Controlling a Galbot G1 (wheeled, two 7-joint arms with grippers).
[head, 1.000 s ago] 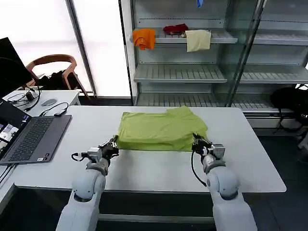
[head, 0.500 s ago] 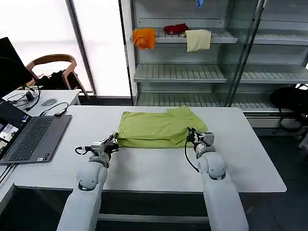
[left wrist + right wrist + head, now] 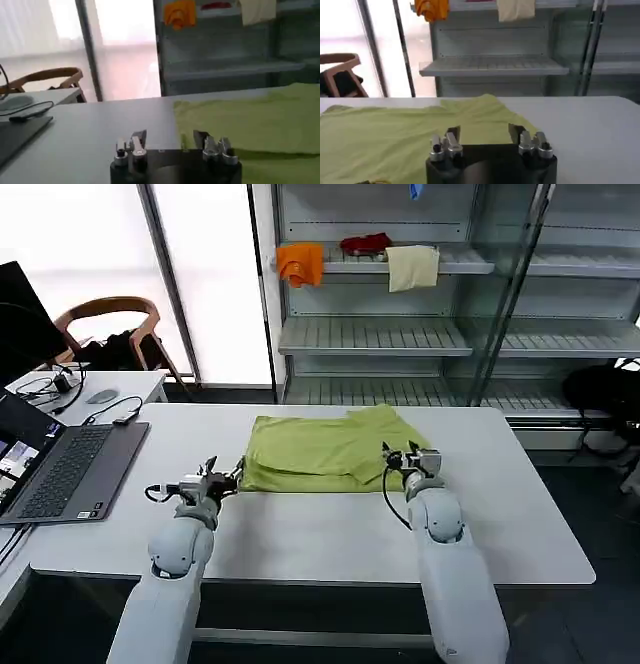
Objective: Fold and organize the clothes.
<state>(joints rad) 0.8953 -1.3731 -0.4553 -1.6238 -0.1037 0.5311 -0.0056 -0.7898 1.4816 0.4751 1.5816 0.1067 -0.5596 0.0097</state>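
The clothes are one lime yellow-green T-shirt (image 3: 325,449) lying partly folded on the white table (image 3: 330,534), toward its far side. My left gripper (image 3: 232,476) is low at the shirt's near left corner. In the left wrist view this gripper (image 3: 169,139) is open, and the shirt's (image 3: 250,120) side edge runs between its fingers. My right gripper (image 3: 392,457) is over the shirt's near right part. In the right wrist view that gripper (image 3: 484,134) is open just above the fabric (image 3: 395,135), with nothing held.
An open laptop (image 3: 70,469) sits on the table's left end. Behind it are a side table with a mouse (image 3: 101,396) and cables, and a wooden chair (image 3: 110,319). Beyond the table, a metal shelf unit (image 3: 380,334) carries orange (image 3: 300,262), red and cream cloths.
Both grippers have moved away from me a little, and have gone from closed to open. The shirt's near edge now lies slightly farther back.
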